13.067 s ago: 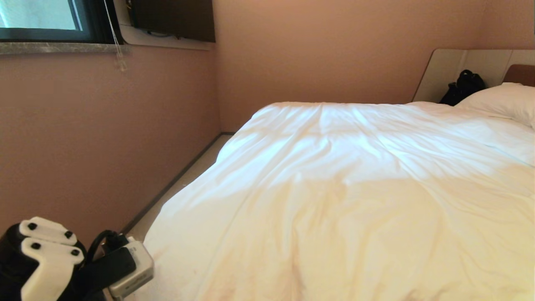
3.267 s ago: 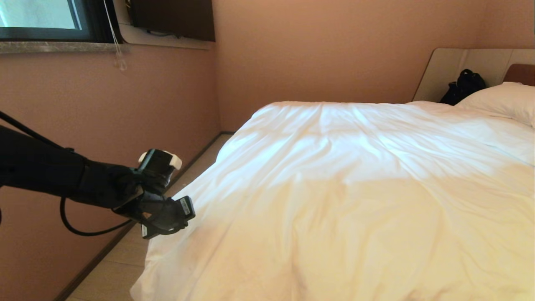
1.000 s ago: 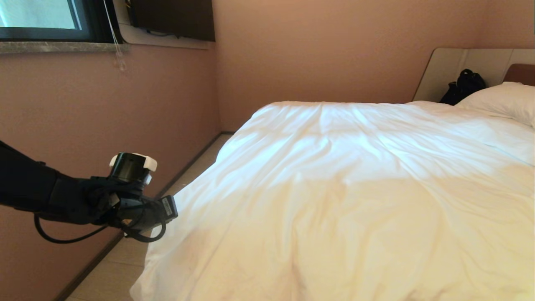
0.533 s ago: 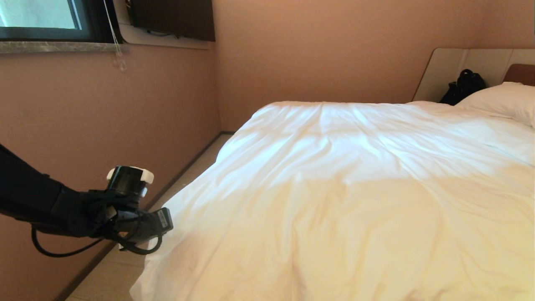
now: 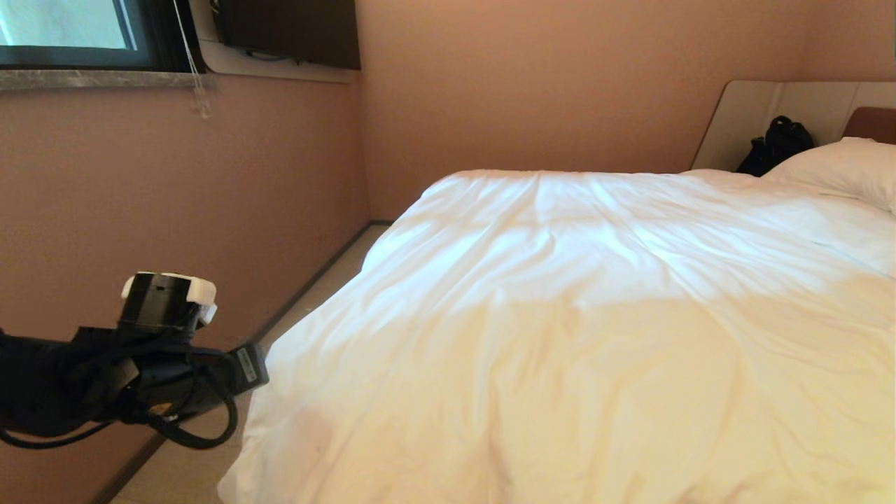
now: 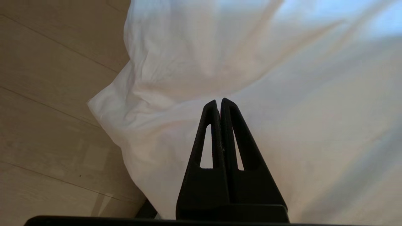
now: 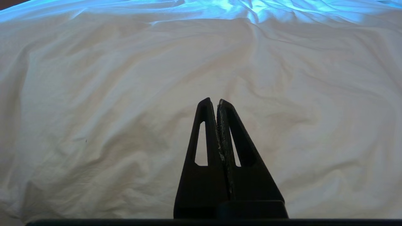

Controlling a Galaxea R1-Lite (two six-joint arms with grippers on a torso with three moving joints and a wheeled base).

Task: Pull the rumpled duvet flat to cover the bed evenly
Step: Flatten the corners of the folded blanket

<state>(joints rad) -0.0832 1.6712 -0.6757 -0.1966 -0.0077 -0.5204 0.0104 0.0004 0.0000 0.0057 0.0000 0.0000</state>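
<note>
Head view: left gripper (image 5: 257, 364) beside duvet (image 5: 574, 336) corner, off bed (image 5: 871, 122) edge.
Left wrist view: fingers (image 6: 211, 113) pressed together, nothing pinched, duvet corner overhanging floor (image 6: 47, 94).
Right wrist view: right gripper (image 7: 214, 103) closed, empty, above duvet.

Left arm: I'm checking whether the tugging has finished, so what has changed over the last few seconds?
The left gripper, shut and empty, has drawn back from the duvet edge toward the near left and a little lower. It holds no cloth. The duvet's near left corner, hanging over the floor, the pillow and the black bag look unchanged.
</note>
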